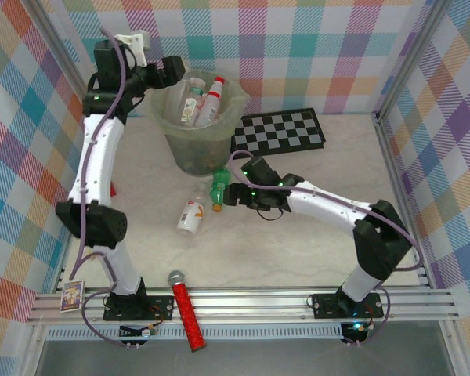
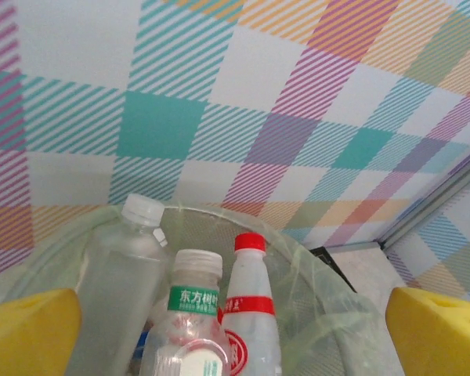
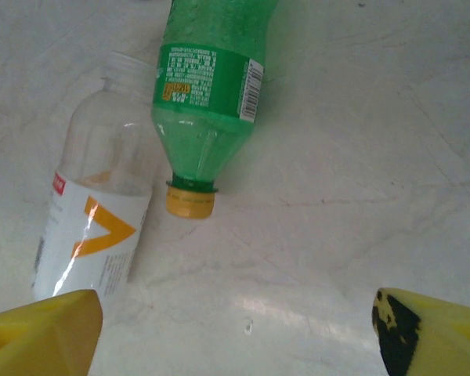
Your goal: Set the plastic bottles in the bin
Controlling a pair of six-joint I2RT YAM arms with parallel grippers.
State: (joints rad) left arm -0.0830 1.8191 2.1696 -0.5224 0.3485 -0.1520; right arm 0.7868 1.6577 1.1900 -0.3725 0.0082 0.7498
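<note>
Seen from above, the bin [image 1: 189, 153] stands at 11 o'clock on the table [image 1: 337, 157], and the left gripper [image 1: 178, 74] hangs over its 10 o'clock rim. In the left wrist view, that gripper's yellow fingertips [image 2: 31, 333] sit in the lower corners, the jaws wide and empty. Three upright bottles stand in the bin below them: a white-capped bottle [image 2: 129, 274], a green-banded bottle [image 2: 192, 301] reading 东方树叶, and a red-capped bottle [image 2: 251, 313] whose red-and-white label is cut off. At 6 o'clock from the bin lies the green bottle [image 1: 219, 184], with the clear bottle [image 1: 191, 217] at its 7 o'clock and the right gripper [image 1: 233, 194] just beside it at 3 o'clock. The right wrist view adds the green bottle's yellow cap [image 3: 190, 201], a barcode and unreadable fine print, plus an orange V-shaped mark on the clear bottle's white label. This gripper's jaws are also wide and empty. The overhead view adds a chequered board [image 1: 278, 131] at 3 o'clock of the bin and a red microphone [image 1: 186, 309] at the table's 6 o'clock edge.
</note>
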